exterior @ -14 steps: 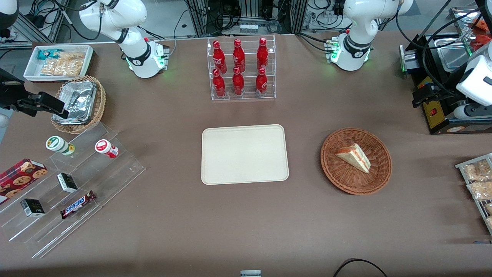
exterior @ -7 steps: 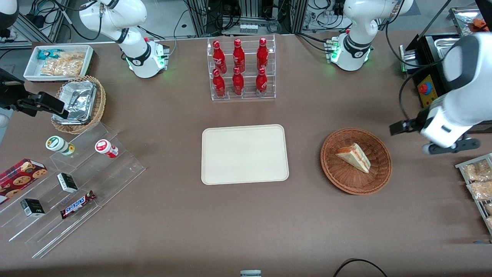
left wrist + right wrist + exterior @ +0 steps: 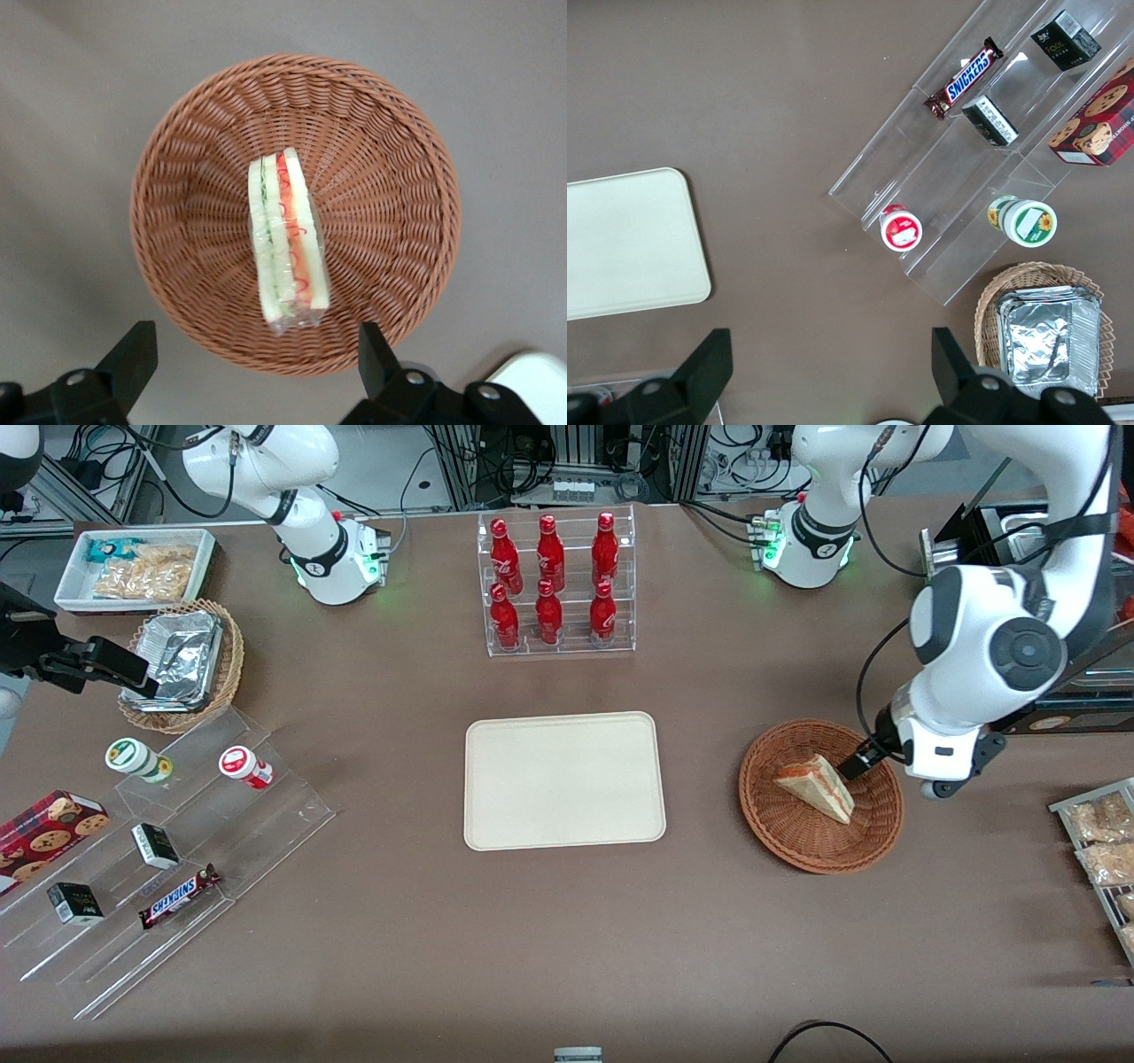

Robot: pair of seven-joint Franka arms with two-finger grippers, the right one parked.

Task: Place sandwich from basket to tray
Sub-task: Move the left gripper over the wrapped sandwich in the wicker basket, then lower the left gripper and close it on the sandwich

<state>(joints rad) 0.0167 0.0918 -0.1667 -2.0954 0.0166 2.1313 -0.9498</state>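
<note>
Here the gripper hovers above the basket with its fingers spread wide, while the sandwich lies inside it, untouched, beside the tray.

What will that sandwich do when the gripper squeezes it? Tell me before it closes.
Likely soft: the sandwich is layered white bread and filling, so it may squash. Its clear wrap looks glossy and could slip. It stands on a narrow edge in the basket, so a nudge might tip it. The gripper hovers open above it.
</note>
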